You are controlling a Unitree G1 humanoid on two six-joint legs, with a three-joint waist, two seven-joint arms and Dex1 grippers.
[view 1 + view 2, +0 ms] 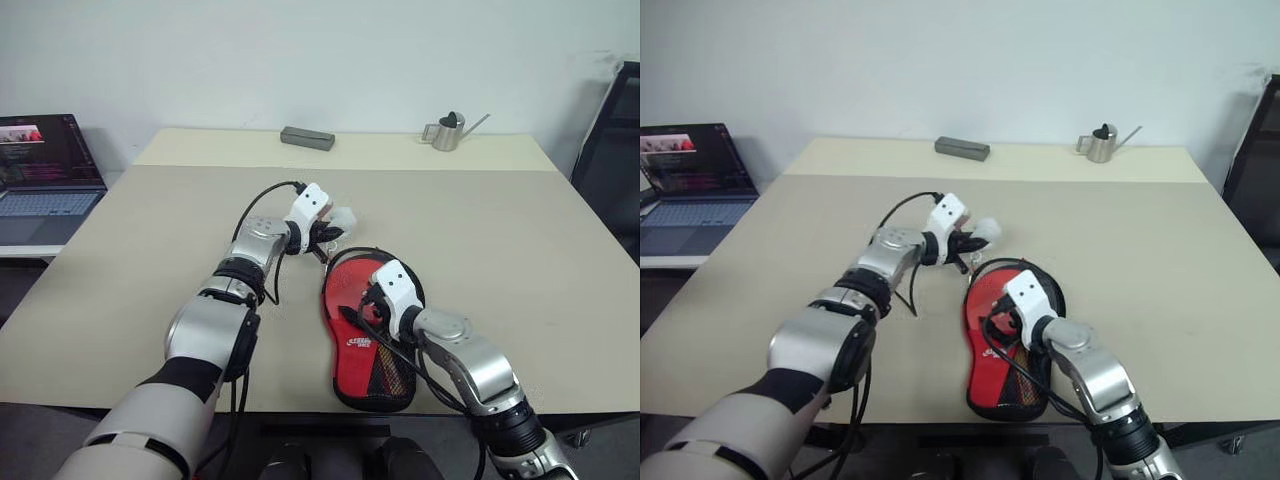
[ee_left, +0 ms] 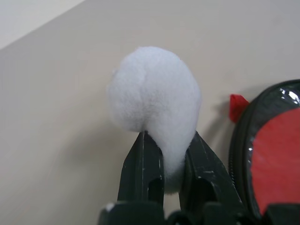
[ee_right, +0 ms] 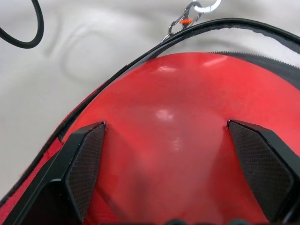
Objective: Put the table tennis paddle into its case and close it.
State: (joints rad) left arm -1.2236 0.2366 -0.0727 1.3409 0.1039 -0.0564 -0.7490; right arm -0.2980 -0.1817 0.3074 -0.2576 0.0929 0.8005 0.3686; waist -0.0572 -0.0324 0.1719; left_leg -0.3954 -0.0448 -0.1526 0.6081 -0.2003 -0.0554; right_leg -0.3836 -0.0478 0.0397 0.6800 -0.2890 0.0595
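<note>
From the head, the red case (image 1: 368,335) lies flat on the beige table (image 1: 520,260) near its front edge. In the left wrist view, the left gripper (image 2: 164,157) squeezes the white pom-pom (image 2: 153,101). In the right wrist view, the right gripper (image 3: 180,140) is spread wide over the case, grasping nothing.

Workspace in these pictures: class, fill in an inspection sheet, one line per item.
Surface: beige table, bare around the work.
Job's things: case lies red side up near the front edge.
Clutter: grey block, metal watering can at the far edge.
Grippers: left pincer shut on white pom-pom; right pincer open over the case.
Cables: black cable loops along the left arm.
Surroundings: laptop at left.
</note>
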